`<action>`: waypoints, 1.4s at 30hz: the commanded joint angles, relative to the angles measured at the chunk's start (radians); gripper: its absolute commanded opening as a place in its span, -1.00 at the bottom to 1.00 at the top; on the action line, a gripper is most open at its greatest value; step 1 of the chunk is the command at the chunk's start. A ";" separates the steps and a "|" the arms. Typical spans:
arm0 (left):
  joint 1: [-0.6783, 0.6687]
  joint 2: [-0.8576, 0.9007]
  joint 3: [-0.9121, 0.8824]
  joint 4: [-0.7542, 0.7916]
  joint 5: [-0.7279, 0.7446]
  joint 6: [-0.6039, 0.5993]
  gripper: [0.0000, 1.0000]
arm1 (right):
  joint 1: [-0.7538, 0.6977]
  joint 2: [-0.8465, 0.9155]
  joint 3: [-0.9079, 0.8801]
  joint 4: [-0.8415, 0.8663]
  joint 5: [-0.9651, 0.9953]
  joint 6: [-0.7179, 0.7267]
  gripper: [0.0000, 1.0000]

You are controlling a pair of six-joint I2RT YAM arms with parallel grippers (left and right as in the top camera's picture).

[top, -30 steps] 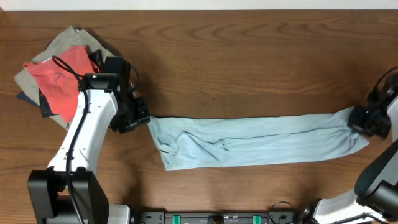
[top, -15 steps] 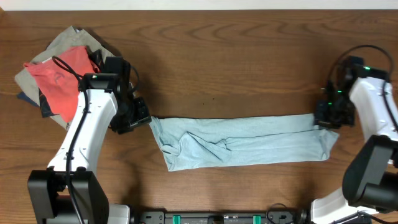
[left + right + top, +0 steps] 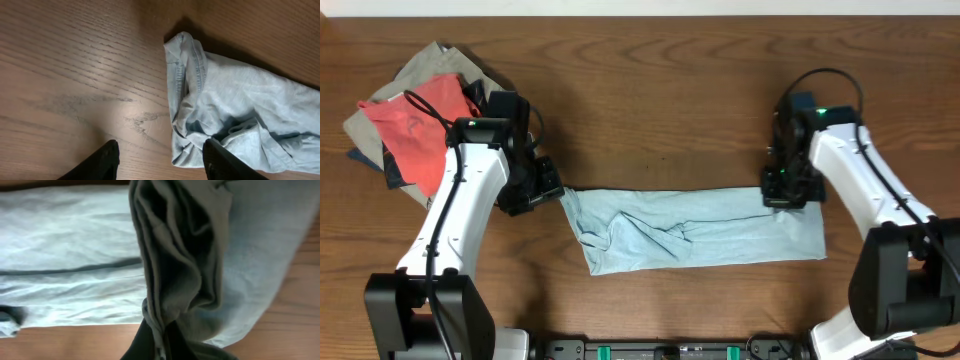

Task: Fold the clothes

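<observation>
Towards the front of the brown wooden table (image 3: 670, 90), a pale blue cloth garment (image 3: 690, 228) is laid out long from left to right, crumpled at its left end. A bunched fold at its right end is clamped between the fingers of the right gripper (image 3: 786, 192); in the right wrist view this fold is seen in dark pleats over the flat layer beneath. The left gripper (image 3: 538, 190) is held just beside the garment's left end, its fingers (image 3: 107, 159) spread apart with nothing between them. Further back, at the far left, a pile of red, khaki and dark blue clothes (image 3: 410, 125) is heaped, apart from the garment.
</observation>
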 commanded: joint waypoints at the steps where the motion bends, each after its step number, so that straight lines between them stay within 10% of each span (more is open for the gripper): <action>1: 0.003 -0.006 0.004 -0.004 -0.009 0.010 0.11 | 0.048 -0.001 -0.020 0.014 -0.013 0.081 -0.98; 10: 0.003 -0.006 0.004 -0.004 -0.009 0.010 0.11 | 0.140 -0.001 -0.021 0.018 -0.039 0.081 -0.90; 15: 0.003 -0.006 0.004 -0.004 -0.009 0.010 0.11 | 0.171 -0.001 -0.021 0.059 -0.138 0.080 -0.05; 37: 0.003 -0.006 0.004 -0.004 -0.009 0.010 0.12 | 0.186 -0.001 -0.134 0.274 -0.006 0.283 -0.06; 42: 0.003 -0.006 0.004 -0.005 -0.009 0.010 0.12 | 0.188 -0.001 -0.177 0.359 -0.005 0.288 -0.53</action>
